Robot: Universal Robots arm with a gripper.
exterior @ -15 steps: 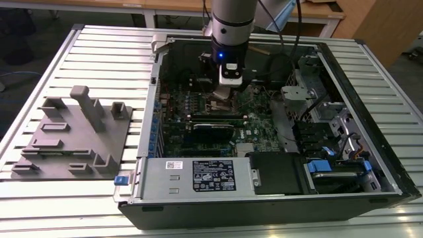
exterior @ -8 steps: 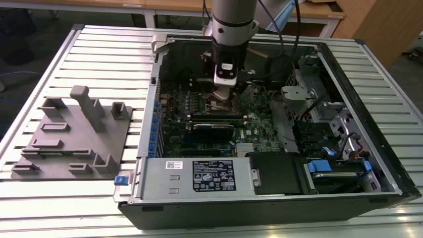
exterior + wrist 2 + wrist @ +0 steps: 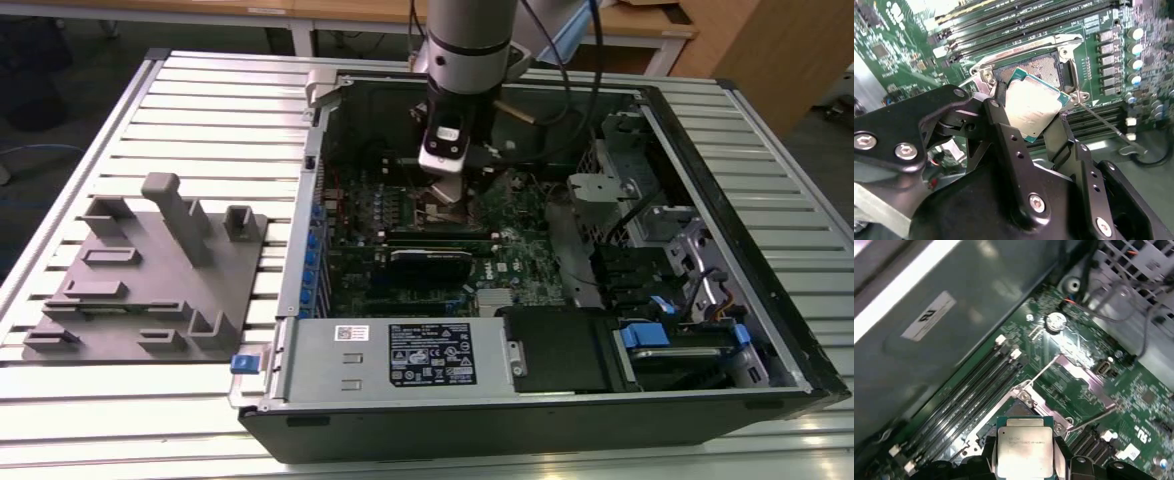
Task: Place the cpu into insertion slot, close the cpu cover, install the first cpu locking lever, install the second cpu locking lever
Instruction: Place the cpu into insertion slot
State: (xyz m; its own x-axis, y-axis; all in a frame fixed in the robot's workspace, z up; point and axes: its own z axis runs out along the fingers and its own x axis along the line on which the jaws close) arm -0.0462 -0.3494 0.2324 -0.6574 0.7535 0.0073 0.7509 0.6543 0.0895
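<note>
My gripper (image 3: 446, 193) reaches down into the open computer case (image 3: 787, 340), over the green motherboard (image 3: 521, 240). In both wrist views it is shut on the cpu (image 3: 1035, 107) (image 3: 1023, 450), a flat silver square with a green edge, gripped at two opposite sides by black fingers (image 3: 998, 107). The cpu hangs tilted just above the insertion slot (image 3: 1040, 67) (image 3: 1015, 411), whose dark centre shows bare beyond it. The cpu cover (image 3: 1083, 379) is swung open beside the slot. Two thin wire levers (image 3: 1040, 373) (image 3: 1104, 122) stick out unlatched.
Long black memory slots (image 3: 961, 400) run beside the socket. A grey labelled power-supply box (image 3: 400, 355) fills the case's near edge, with a drive bay with blue tabs (image 3: 654, 335) beside it. A grey fixture plate with blocks (image 3: 147, 285) lies on the slatted table at the exterior view's left.
</note>
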